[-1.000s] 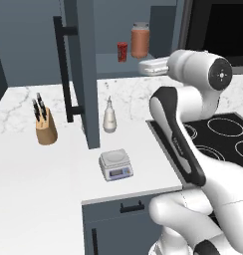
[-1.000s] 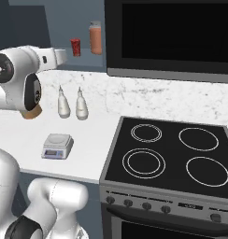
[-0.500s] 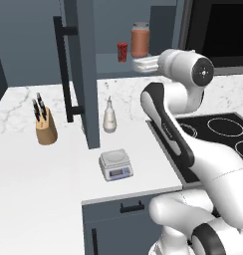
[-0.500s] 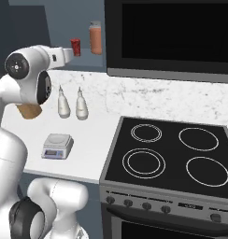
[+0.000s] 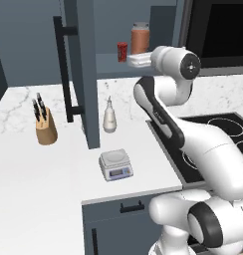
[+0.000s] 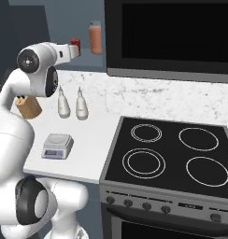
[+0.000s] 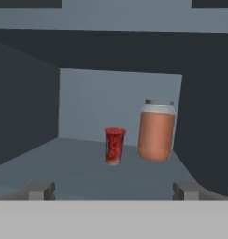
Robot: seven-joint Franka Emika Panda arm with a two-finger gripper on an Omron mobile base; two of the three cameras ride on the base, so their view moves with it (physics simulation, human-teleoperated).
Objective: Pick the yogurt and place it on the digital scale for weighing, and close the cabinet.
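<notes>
The main risk is the orange-brown jar (image 7: 156, 131) standing just right of the yogurt (image 7: 115, 145) on the cabinet (image 5: 83, 74) shelf; a reach drifting right could let a finger knock the jar or tip the small cup; the open door beside the arm could also be clipped. The gripper (image 7: 113, 190) has its fingers spread wide apart, holding nothing; the yogurt stands farther in, between their lines, slightly left of the jar. The digital scale (image 5: 115, 165) waits on the counter below.
</notes>
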